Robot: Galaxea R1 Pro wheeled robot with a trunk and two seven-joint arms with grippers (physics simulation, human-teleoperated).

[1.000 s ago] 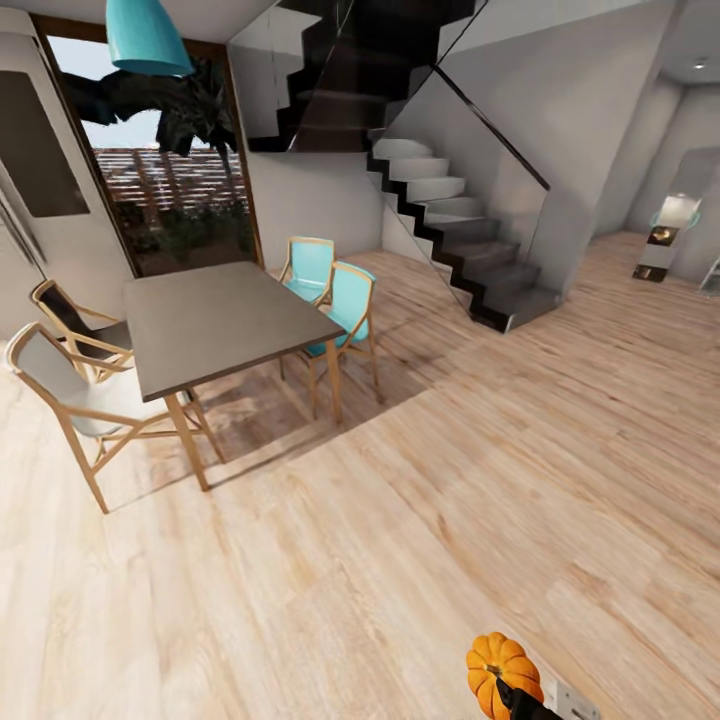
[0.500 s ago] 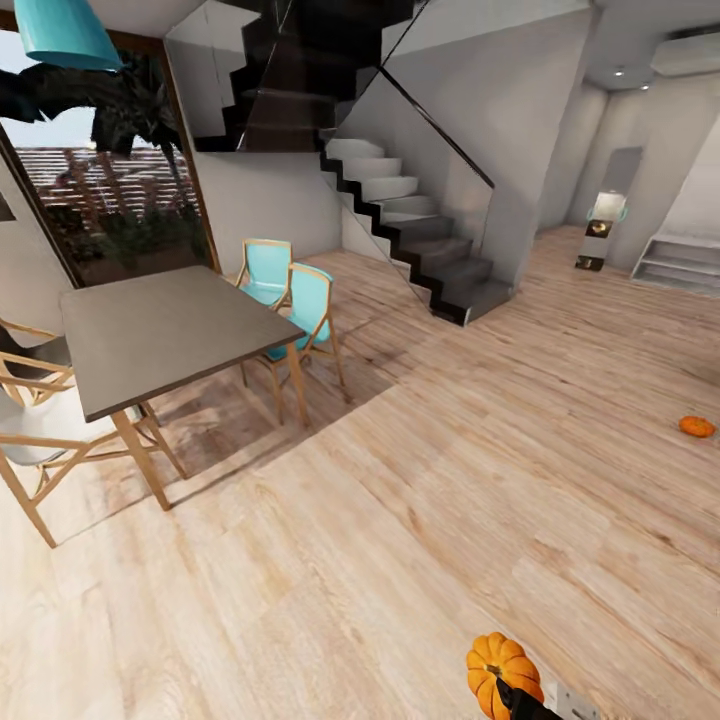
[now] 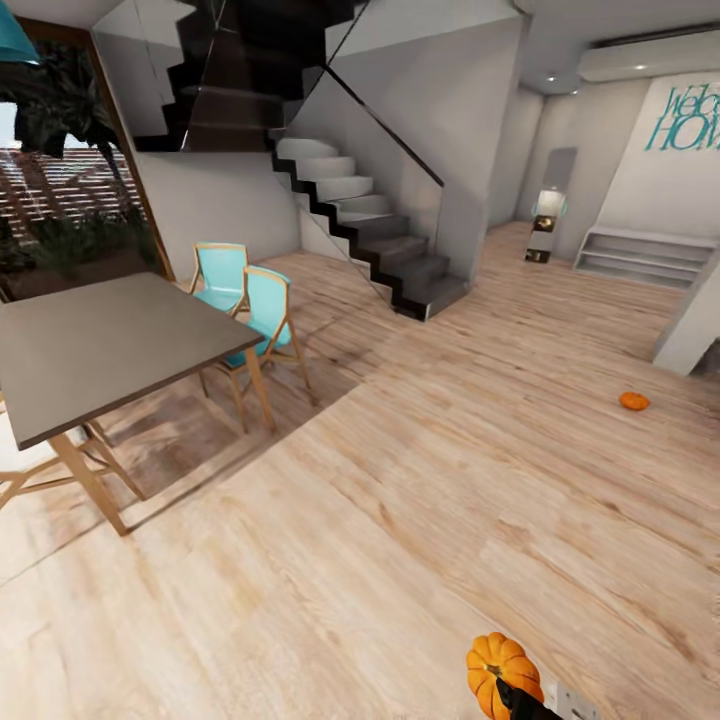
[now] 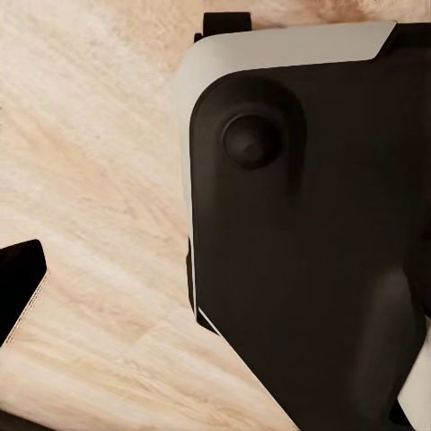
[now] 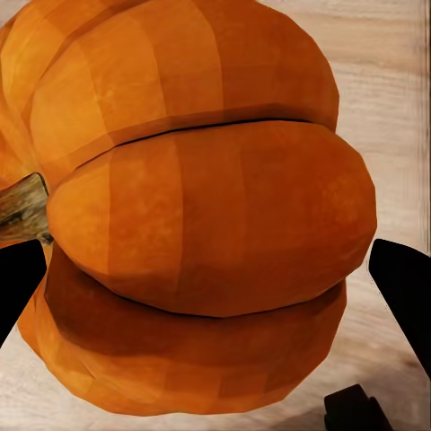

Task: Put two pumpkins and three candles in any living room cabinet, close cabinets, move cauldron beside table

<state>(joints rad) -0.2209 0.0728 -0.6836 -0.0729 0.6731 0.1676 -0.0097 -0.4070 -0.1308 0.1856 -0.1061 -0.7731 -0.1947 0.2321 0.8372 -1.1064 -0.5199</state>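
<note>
We have one pumpkin [image 5: 197,206] in hand: in the right wrist view it sits squarely between the two dark fingers [image 5: 404,287] of our right gripper [image 3: 512,690], which press in on it from either side, so we judge them clenched on it and carrying it clear of the floor [image 3: 400,520]. The second pumpkin [image 3: 633,401] lies on the bare boards well beyond those fingers, far out ahead and off to the right, not yet collected. No candle, cabinet, cauldron or coffee table can be made out from here, so as far as we can judge nothing has gone into a cabinet yet and nearly all of the task is left: stow this pumpkin, fetch the other, find three candles, shut the cabinets, move the cauldron. The held pumpkin is bright orange, squat and deeply ribbed, with faceted matt lobes and a rough brownish stem [image 5: 20,208] pointing toward one fingertip; it looks rigid and should sit firm in a side grip. The floor is pale wood plank with a long visible grain. Of our left gripper we see a dark finger tip [image 4: 18,287] over the same planks beside the robot's smooth black and white casing [image 4: 305,251]; whether that hand is spread or closed we cannot tell.
</note>
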